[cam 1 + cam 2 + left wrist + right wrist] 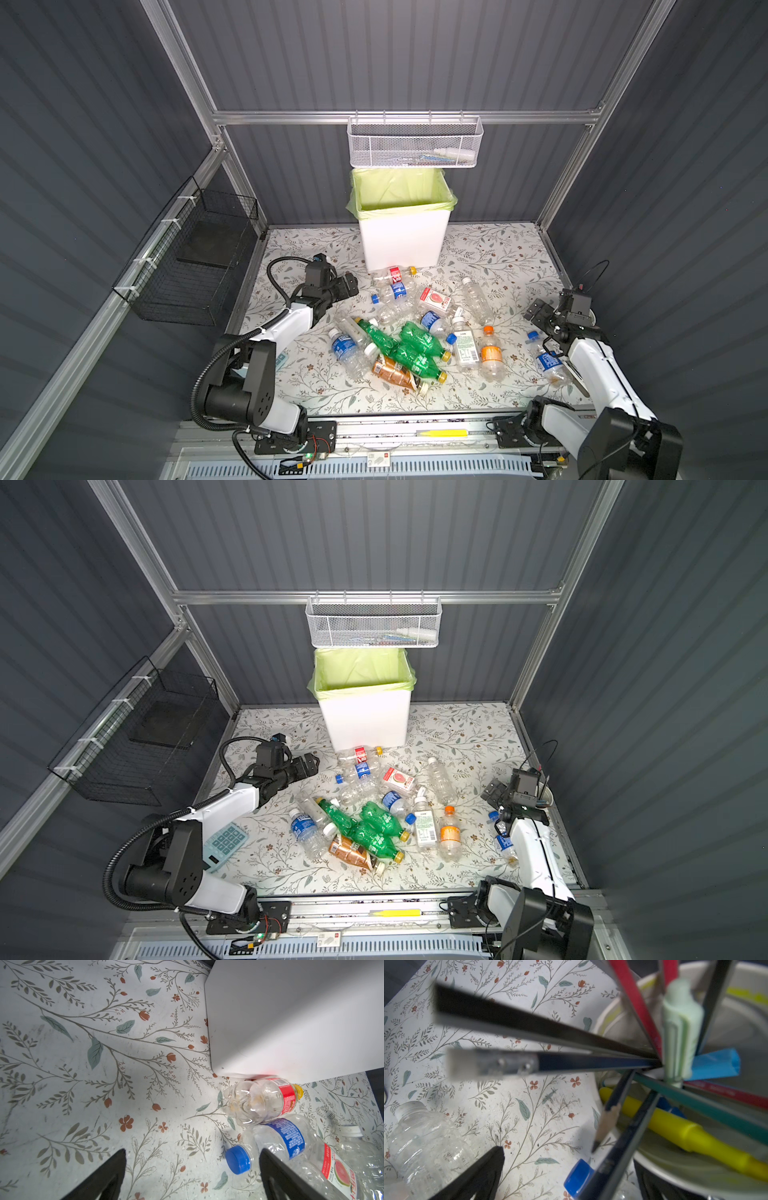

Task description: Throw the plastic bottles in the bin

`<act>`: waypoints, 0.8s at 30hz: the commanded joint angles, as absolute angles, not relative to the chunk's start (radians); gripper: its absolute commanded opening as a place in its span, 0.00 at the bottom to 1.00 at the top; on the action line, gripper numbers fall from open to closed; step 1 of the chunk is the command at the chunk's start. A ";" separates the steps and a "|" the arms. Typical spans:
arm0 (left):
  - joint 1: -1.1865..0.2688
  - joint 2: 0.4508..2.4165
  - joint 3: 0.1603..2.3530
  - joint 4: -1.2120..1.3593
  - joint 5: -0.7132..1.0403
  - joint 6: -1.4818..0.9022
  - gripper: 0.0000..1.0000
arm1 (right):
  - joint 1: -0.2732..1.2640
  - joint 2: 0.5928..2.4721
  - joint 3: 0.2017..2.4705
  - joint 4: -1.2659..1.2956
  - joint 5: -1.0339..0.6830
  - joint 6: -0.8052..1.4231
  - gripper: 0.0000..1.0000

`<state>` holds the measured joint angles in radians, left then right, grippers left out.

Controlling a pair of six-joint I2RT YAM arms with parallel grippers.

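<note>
Ideally, the left hand (pixel 352 284), wide open and empty, should close across the red-label bottle (pixel 395 273) lying at the bin (pixel 402 243) foot, while the right hand (pixel 536 309), equally open and empty, takes bottles (pixel 419 345) strewn on the table (pixel 498 249).

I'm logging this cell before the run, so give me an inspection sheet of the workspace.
Surface: floral table, no spills seen.
Job's things: plastic bottles lie heaped mid-table; bin, lined, stands behind them.
Clutter: calculator near the left edge; cup of pens at the right edge.
Grippers: left gripper open, empty; right gripper open, empty.
Cables: black hose loops at left; thin wire at right.
Surroundings: white mesh basket above the bin; black wire basket on the left wall.
</note>
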<state>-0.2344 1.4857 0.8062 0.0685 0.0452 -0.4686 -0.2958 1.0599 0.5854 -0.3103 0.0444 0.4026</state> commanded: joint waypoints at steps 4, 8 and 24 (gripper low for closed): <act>-0.230 1.467 0.786 0.079 0.043 -0.483 1.00 | -0.302 1.057 0.615 -0.309 0.032 0.379 0.99; -0.230 1.462 0.779 0.081 0.043 -0.483 1.00 | -0.301 1.007 0.609 -0.382 0.034 0.406 0.99; -0.232 1.458 0.755 0.101 0.058 -0.502 1.00 | -0.180 0.871 0.515 -0.698 0.130 0.700 0.99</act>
<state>-0.2348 1.4799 0.7708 0.0937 0.0460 -0.4877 -0.1864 0.8791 0.5476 -0.6174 0.0929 0.6193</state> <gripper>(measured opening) 0.998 0.991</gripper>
